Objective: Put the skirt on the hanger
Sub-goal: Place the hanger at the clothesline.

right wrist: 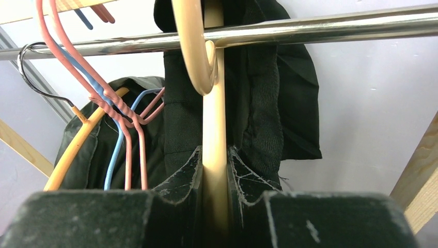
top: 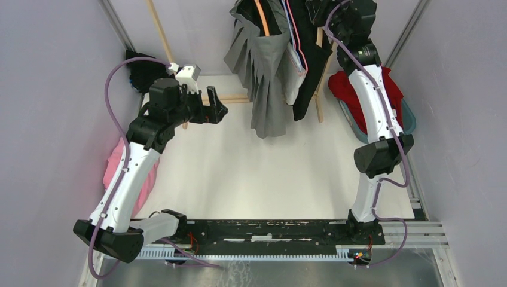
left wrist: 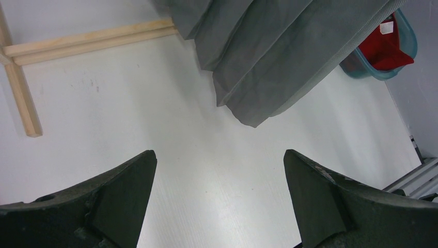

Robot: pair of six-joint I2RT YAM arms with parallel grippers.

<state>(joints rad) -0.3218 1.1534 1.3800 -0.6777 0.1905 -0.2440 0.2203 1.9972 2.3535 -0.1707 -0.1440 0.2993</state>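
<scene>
Up at the metal rail [right wrist: 335, 26], the right gripper [right wrist: 214, 155] has its jaws clenched on the stem of the beige hanger [right wrist: 214, 119], whose hook sits over the rail in front of a black garment [right wrist: 268, 103], with pink, blue and orange hangers [right wrist: 124, 119] just to one side. The grey pleated skirt [top: 266, 72] hangs from the same rack, its hem dangling just above the white surface [top: 251, 173]. The left gripper [left wrist: 219, 155] hovers over that surface near the hem, jaws spread wide and gripping nothing.
</scene>
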